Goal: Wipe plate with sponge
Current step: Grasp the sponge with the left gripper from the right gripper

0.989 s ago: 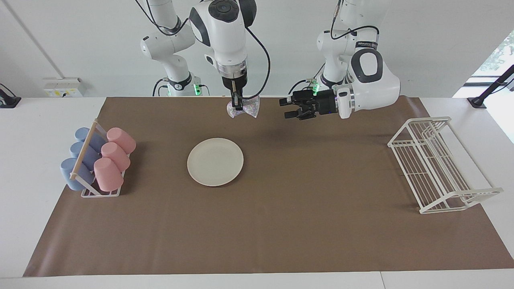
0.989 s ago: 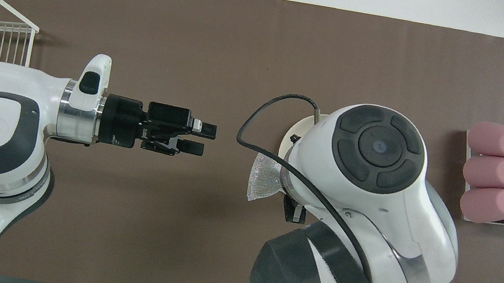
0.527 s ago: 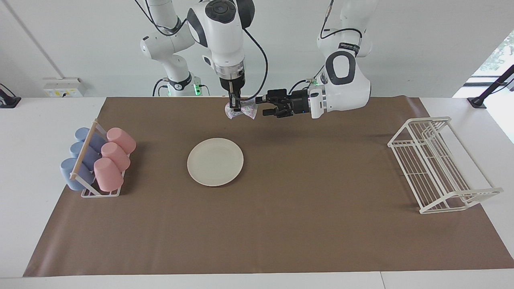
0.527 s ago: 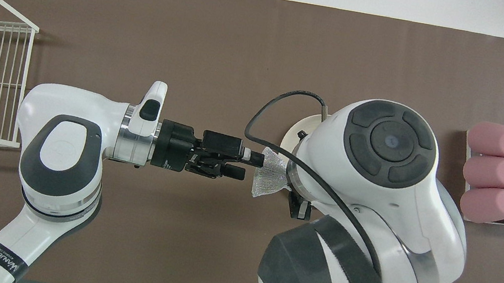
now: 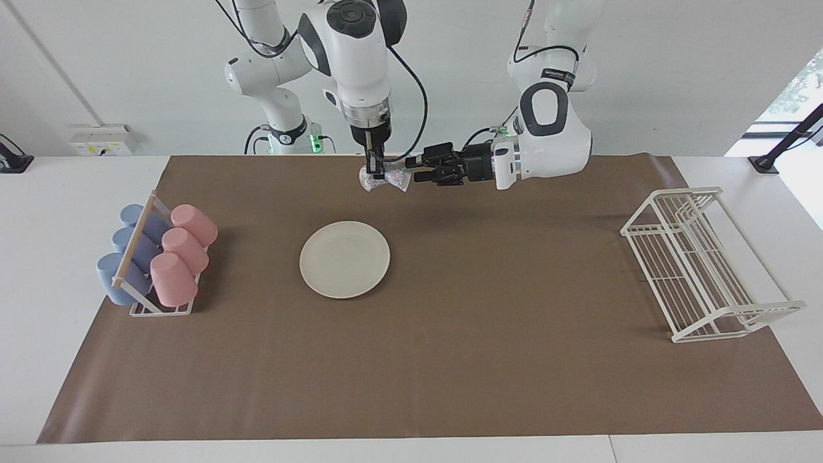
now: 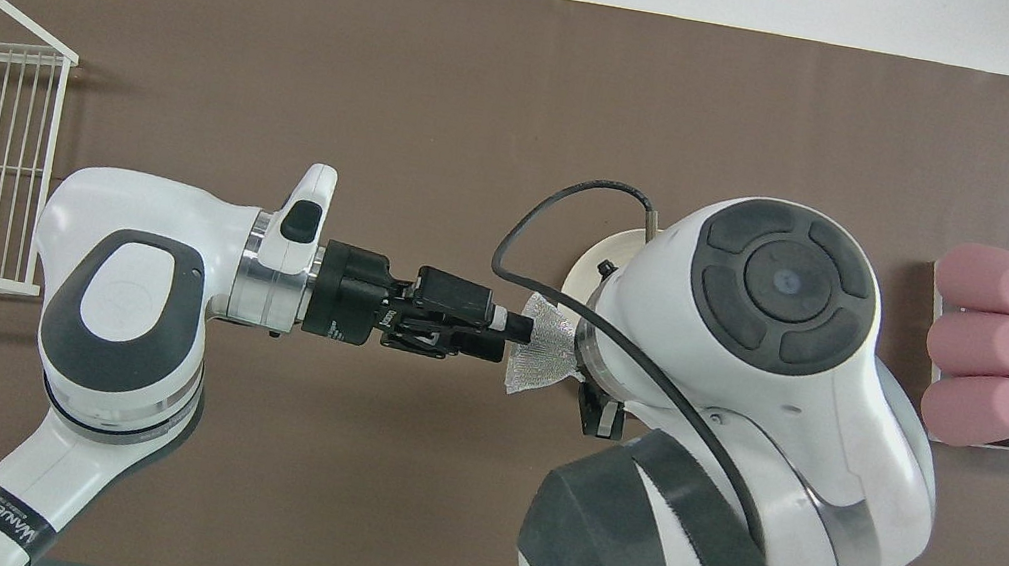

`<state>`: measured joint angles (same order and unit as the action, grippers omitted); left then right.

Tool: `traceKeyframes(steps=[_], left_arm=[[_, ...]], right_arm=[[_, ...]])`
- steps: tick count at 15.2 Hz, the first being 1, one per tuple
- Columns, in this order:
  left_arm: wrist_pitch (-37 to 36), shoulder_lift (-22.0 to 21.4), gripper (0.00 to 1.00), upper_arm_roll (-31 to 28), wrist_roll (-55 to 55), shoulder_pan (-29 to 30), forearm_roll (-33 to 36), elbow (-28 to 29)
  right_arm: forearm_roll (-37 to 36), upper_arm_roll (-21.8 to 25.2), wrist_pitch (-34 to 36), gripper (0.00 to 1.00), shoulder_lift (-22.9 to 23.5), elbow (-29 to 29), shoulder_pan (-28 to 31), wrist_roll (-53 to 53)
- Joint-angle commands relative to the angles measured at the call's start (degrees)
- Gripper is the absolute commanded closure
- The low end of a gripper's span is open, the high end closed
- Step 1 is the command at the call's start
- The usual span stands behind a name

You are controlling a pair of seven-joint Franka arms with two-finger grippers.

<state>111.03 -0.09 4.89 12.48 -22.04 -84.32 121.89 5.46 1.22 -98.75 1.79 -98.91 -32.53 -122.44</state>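
Handover step, by the look of it: right claw [image 5: 377, 172] hangs pinched on the sponge [image 5: 384, 180] above the tabletop [image 5: 488, 289] near the robots. Left claw [image 5: 411, 173] level, its narrowed jaws astride the sponge's edge; grip unclear. Plate [image 5: 344, 259] bare mid-tabletop. Next: left secures sponge, right lets go.

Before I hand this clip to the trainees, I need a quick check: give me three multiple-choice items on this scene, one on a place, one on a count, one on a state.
1. Where does the plate lie?
A. On the brown mat
B. In the wire rack
C. On the cups

2. How many pink cups are in the cup rack?
A. One
B. Three
C. Five

3. What is the state of the right gripper?
A. Open over the plate
B. Shut on the sponge
C. Resting on the mat

Answers: 1 A, the plate rests flat on the mat. 2 B, three pink cups beside the blue ones. 3 B, the sponge hangs from its fingertips in the air.
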Motion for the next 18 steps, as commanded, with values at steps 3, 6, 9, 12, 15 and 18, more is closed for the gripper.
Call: traceKeyframes(steps=[3, 6, 9, 12, 15, 18], left_arm=[[-0.56, -0.44, 0.36, -0.58, 1.23, -0.73, -1.46, 0.63], [-0.38, -0.44, 0.35, -0.50, 1.23, -1.34, -2.08, 0.63], [0.41, -0.35, 0.43, -0.50, 1.23, -1.43, -2.87, 0.45], [0.33, -0.35, 1.00, -0.50, 1.23, -1.34, -2.96, 0.36], [0.15, -0.53, 1.00, -0.50, 1.23, -1.17, -3.31, 0.36], [0.15, -0.62, 1.00, -0.50, 1.15, -1.08, -3.31, 0.28]], right_arm=[[-0.36, -0.52, -0.75, 1.00, -0.65, -0.76, 0.80, 0.63], [-0.36, -0.43, -2.58, 1.00, -0.65, -1.11, 0.80, 0.45], [-0.36, -0.43, -3.12, 1.00, -0.65, -1.20, 0.80, 0.45], [-0.36, -0.43, -3.03, 1.00, -0.65, -1.20, 0.80, 0.45], [-0.36, -0.43, -3.03, 1.00, -0.65, -1.29, 0.80, 0.45], [-0.36, -0.43, -3.12, 1.00, -0.74, -1.55, 1.15, 0.54]])
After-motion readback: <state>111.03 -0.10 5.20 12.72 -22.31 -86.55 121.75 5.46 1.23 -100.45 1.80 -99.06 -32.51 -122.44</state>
